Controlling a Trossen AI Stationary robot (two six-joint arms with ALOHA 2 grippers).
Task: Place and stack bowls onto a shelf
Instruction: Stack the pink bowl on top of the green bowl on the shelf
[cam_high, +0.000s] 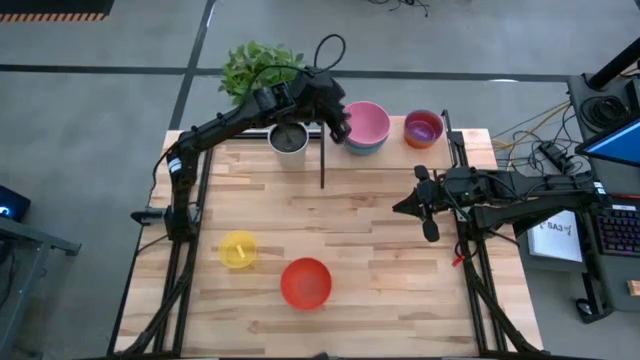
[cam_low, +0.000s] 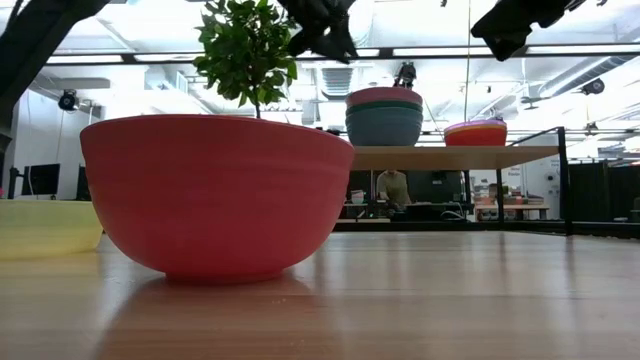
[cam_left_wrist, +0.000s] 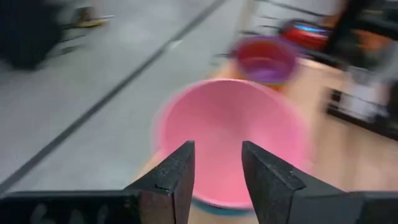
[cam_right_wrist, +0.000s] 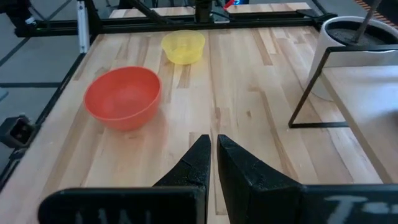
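The shelf (cam_high: 399, 141) stands at the table's far edge. On it a pink bowl (cam_high: 367, 123) tops a teal and a blue one (cam_low: 384, 128), and beside them a purple bowl (cam_high: 423, 128) sits in an orange one (cam_low: 476, 134). The red bowl (cam_high: 305, 283) and the yellow bowl (cam_high: 238, 249) rest upright on the near tabletop. No lime green bowl shows. My left gripper (cam_left_wrist: 217, 169) hovers open above the pink bowl's left rim (cam_left_wrist: 186, 121), clear of it in the low view. My right gripper (cam_right_wrist: 213, 155) is shut and empty, above the table's right side.
A grey-white pot (cam_high: 288, 137) with a green plant (cam_high: 257, 66) stands beside the shelf's left end. Black frame posts run along the table's left (cam_high: 190, 215) and right (cam_high: 462, 240) edges. Bare planks (cam_high: 350, 220) lie between the shelf and the near bowls.
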